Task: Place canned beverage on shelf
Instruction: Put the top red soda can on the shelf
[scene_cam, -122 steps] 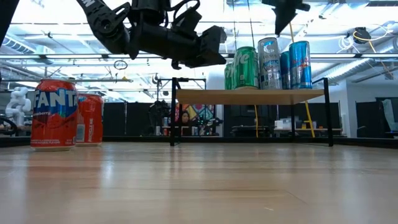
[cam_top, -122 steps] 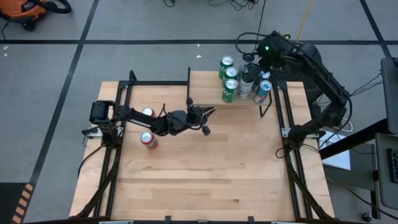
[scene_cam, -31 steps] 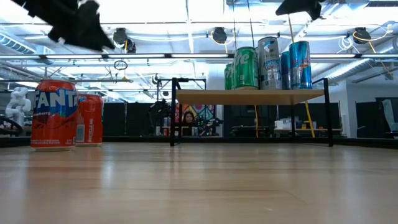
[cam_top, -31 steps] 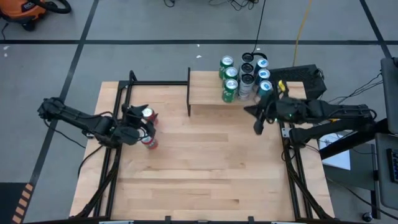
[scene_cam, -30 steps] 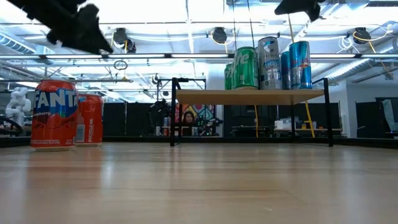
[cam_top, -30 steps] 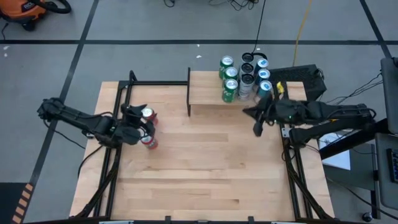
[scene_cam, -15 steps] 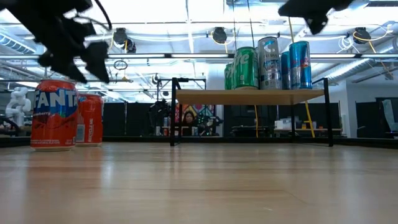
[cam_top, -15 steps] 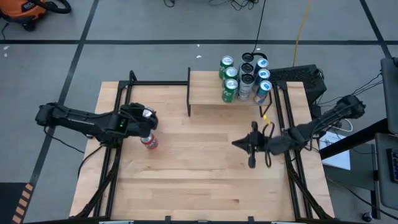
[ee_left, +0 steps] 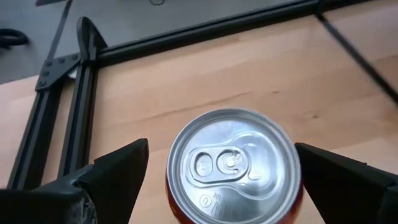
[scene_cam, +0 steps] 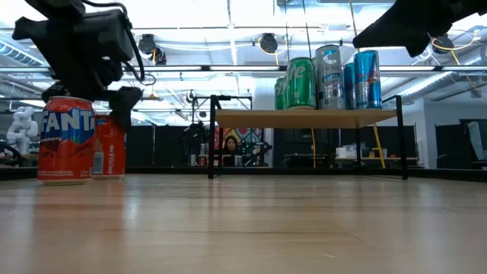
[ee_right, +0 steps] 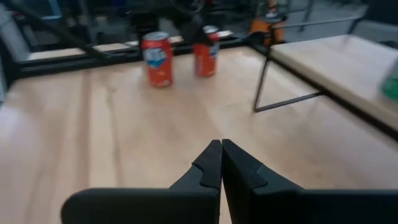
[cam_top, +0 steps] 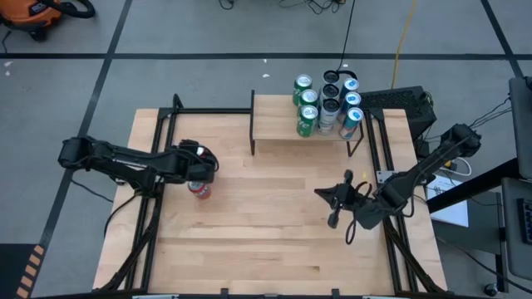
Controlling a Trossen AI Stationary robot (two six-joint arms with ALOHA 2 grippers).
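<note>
Red can [ee_left: 233,163] upright on the wooden tabletop [cam_top: 266,224], near the left edge, directly beneath the left gripper [cam_top: 198,163]. Silver lid and pull tab centred between the two dark fingers [ee_left: 115,171] in the left wrist view; fingers spread wide to either side of the can, apart from its wall, nothing pinched. A second can, strawberry Fanta [scene_cam: 67,139], just beside the red one [scene_cam: 111,146] and nearer the table-level camera; seen from above at [cam_top: 199,189], next to the gripper.

Farther off, the shelf [cam_top: 299,129] at the back of the table, its light plank clear on the left half, with a cluster of green, silver and blue cans [cam_top: 326,104] crowded on its right end.

Right gripper [cam_top: 332,199] above the right-hand part of the table, well apart from both the shelf and the red can, fingers pressed together [ee_right: 221,163], holding nothing.
</note>
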